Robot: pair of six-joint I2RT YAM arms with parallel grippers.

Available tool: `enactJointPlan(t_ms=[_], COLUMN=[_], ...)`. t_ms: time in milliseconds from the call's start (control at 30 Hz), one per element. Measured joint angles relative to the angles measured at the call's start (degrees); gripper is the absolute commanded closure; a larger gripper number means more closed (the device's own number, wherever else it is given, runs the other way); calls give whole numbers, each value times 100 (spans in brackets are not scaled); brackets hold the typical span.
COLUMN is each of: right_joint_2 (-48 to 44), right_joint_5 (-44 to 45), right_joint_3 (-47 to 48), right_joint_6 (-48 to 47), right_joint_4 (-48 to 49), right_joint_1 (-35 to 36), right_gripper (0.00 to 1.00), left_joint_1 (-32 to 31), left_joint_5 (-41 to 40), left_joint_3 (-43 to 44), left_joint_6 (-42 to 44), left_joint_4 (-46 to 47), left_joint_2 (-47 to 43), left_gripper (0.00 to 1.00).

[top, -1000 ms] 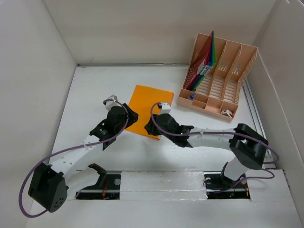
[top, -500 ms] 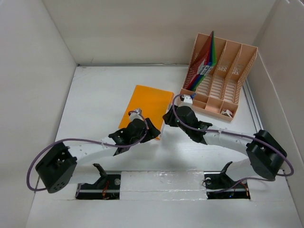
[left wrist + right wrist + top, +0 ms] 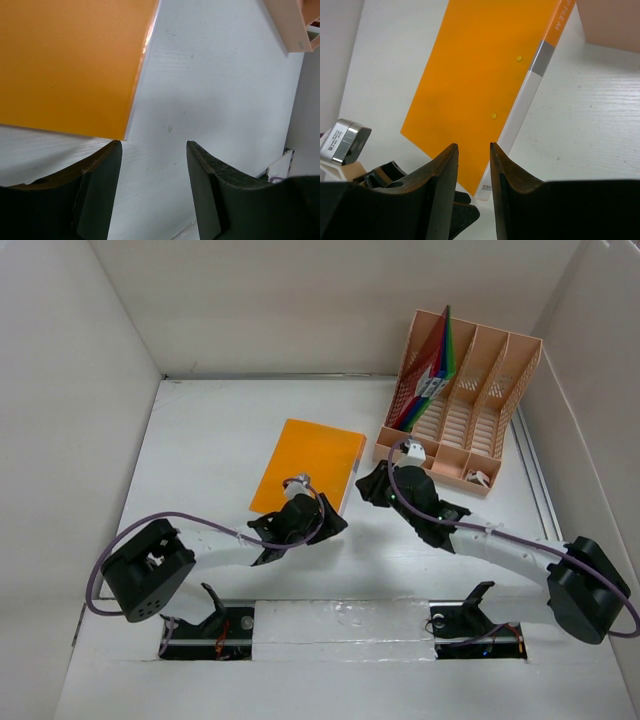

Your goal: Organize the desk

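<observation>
Since 1 second ago my left claw (image 3: 152,150) has pulled back from the orange folder's (image 3: 305,462) left edge to its near right corner, half open and empty. My right claw (image 3: 471,147) has swung toward the peach rack (image 3: 470,415); its fingers stand a narrow gap apart, gripping nothing. The desk (image 3: 200,440) lies flat beneath both, walled on 3 sides. I cannot tell its long axis.

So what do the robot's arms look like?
Both arms are white tubes with chunky black joints. The left arm and right arm each trail a thin purple cable. The left gripper and right gripper have dark, flat, rounded fingers.
</observation>
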Motion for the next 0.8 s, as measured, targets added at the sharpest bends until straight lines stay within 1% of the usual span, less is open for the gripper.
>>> enactJointPlan(t_ms=[200,467,667,767,800], right_joint_2=[-28,-133,-138,-181,-199], right_joint_5=[-79,-153,-208,-212,-212], right_joint_3=[-33,-61,-142,-216,-245], right_joint_6=[0,2,61,98,109], right_joint_4=[0,4,2,4,2], right_joint_1=[-2,-50,-35,15,42], right_gripper=[62,62,62,62,62], left_joint_1=[2,0,-116,-153,-164], left_joint_5=[-63,-173,-396,-466,-485], left_joint_3=[0,0,0,0,0], left_joint_6=[0,-2,-35,-61,-68], left_joint_4=[52,66,186,299,332], left_joint_2=[393,380,442,560,601], left_gripper=[51,53,58,64,68])
